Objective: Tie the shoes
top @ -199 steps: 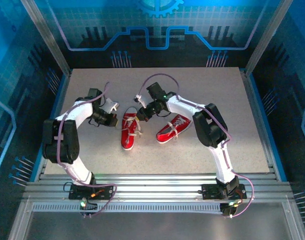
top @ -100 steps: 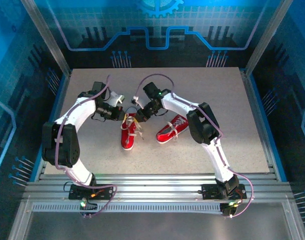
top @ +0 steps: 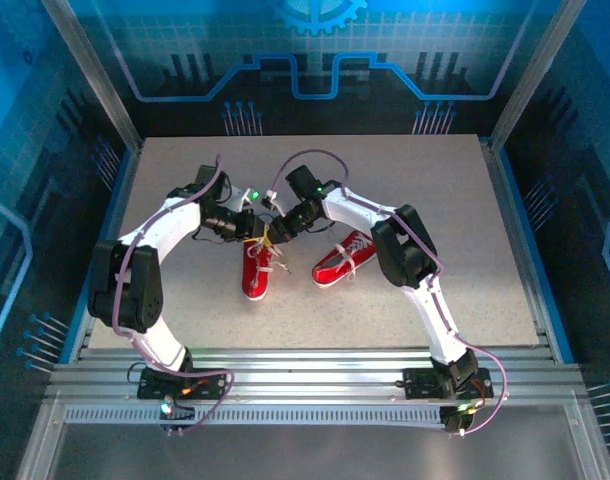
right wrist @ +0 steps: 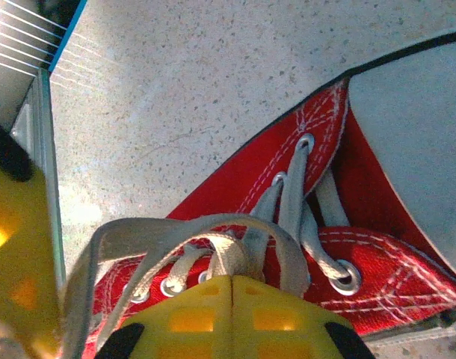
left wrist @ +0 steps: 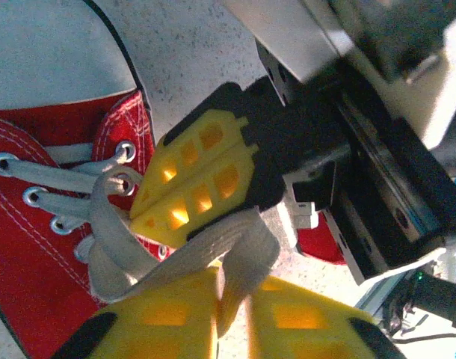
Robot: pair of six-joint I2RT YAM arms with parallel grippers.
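Note:
Two red shoes with white toe caps lie mid-table: one [top: 255,275] heel-near, the other [top: 343,260] to its right. Both grippers meet over the first shoe's [left wrist: 41,247] laces. My right gripper [top: 274,232] is shut on a white lace [right wrist: 232,258] just above the eyelets, with a lace loop [right wrist: 161,228] arching in front of its tips [right wrist: 234,280]. My left gripper [top: 252,235] stands close beside it. Its yellow fingers [left wrist: 153,318] are slightly apart, and a fold of lace [left wrist: 243,250] lies in the narrow gap [left wrist: 226,288]. The right gripper's shut tips [left wrist: 149,206] sit a little lower.
Speckled grey tabletop [top: 415,190] surrounds the shoes, bounded by a blue rim and metal posts [top: 95,80]. A slatted metal rail [top: 315,365] runs along the near edge by the arm bases. The second shoe's toe [left wrist: 318,239] lies on the near side of the right gripper's body.
My left arm has swung right from beside the shoe to meet the right gripper over the laces, and its jaws have parted a little. The right gripper stayed shut, shifting slightly left.

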